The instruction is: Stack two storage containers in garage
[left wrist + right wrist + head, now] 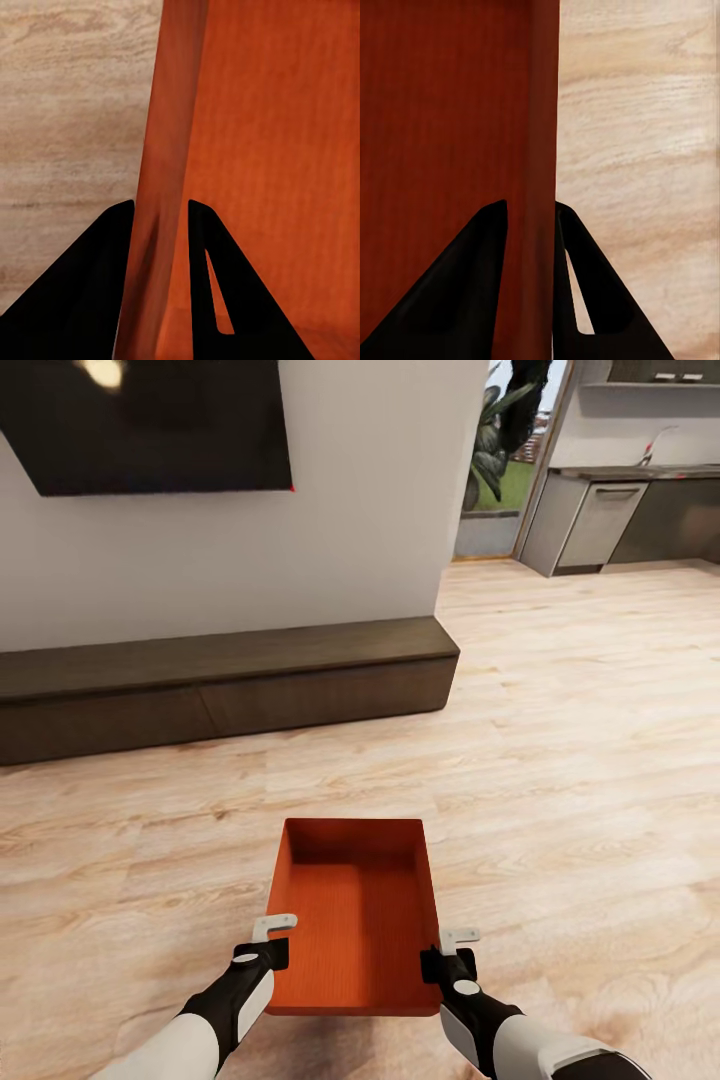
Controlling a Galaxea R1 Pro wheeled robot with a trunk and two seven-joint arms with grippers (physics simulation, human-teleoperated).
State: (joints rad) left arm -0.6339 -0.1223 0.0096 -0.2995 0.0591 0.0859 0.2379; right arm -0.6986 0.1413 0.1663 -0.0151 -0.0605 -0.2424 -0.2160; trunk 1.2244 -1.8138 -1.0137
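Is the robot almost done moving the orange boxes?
Not yet. One storage container is picked up: the left hand and right hand each pinch a side wall. It is over the living room's wood plank floor. Reaching the garage and stacking both remain.

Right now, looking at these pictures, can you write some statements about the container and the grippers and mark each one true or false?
1. The left gripper clamps a side wall of the storage container. True.
2. The right gripper hangs open, away from the container. False: it is shut on the opposite wall.
3. The container holds a second bin. False: it is empty.
4. A low cabinet runs along the wall ahead. True.
5. The floor is grey concrete. False: light wood planks.
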